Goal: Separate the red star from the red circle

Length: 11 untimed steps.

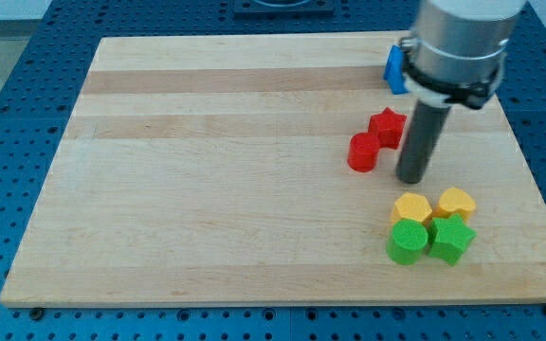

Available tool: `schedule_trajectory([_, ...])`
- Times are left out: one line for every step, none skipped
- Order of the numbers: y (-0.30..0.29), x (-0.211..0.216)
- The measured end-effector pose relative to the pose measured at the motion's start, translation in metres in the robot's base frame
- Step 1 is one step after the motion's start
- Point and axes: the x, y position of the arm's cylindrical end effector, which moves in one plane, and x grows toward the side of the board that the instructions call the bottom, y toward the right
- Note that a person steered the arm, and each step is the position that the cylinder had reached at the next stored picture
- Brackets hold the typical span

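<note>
The red star (386, 126) lies on the wooden board (216, 170) at the view's right, touching the red circle (363, 152), which sits just below and left of it. My tip (411, 178) is down on the board just right of the red circle and below the red star, a small gap away from both. The rod rises from it to the arm's grey body at the view's top right.
A yellow hexagon (412, 208), a yellow block (456, 203), a green circle (409, 242) and a green star (451, 238) are clustered below my tip. A blue block (395, 68) sits near the board's top edge, partly hidden by the arm.
</note>
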Motion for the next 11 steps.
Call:
schedule_trajectory([0.033,0.008])
schedule_trajectory([0.031,0.028])
schedule_trajectory([0.028,0.032])
schedule_trajectory([0.028,0.024])
schedule_trajectory([0.035,0.016])
schedule_trajectory([0.035,0.017])
schedule_trajectory([0.035,0.018])
schedule_trajectory([0.035,0.015])
schedule_trajectory([0.051,-0.011])
schedule_trajectory([0.102,-0.047])
schedule_trajectory([0.114,-0.073])
